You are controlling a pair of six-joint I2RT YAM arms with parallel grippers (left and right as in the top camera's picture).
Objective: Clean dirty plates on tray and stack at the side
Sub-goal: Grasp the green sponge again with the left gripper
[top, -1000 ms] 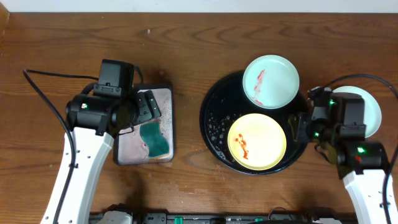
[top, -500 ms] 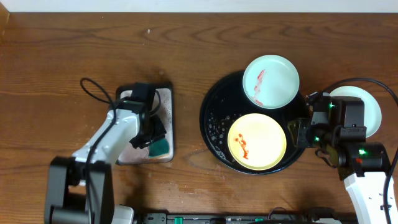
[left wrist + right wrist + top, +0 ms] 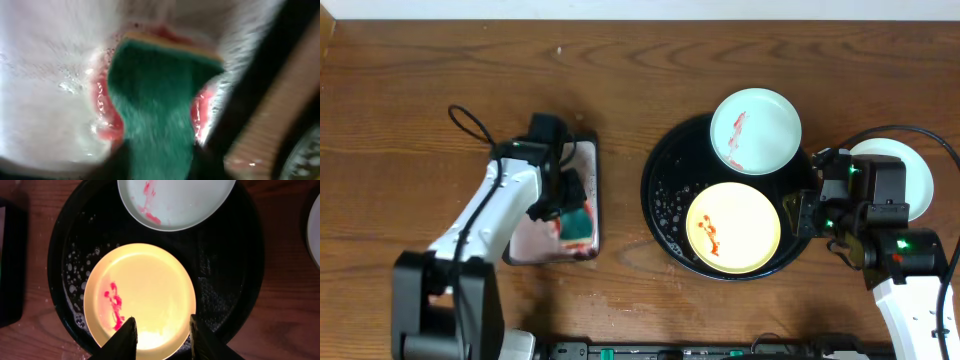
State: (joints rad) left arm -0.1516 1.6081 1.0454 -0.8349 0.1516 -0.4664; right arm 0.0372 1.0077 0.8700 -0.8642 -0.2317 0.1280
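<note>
The left gripper is hovering over the green sponge in the silver tray, presumably to collect the wiping tool; its jaws are part open. The right gripper is standing released, jaws spread at the 3 o'clock edge of the yellow plate, likely to steady it. That plate is lying at 6 o'clock in the black tray; a smeared pale plate is overlapping the rim at 1 o'clock.

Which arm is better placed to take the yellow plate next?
Right. The right gripper, open, hangs over the near edge of the yellow plate on the black tray; the left gripper is away at the green sponge on the silver tray.
</note>
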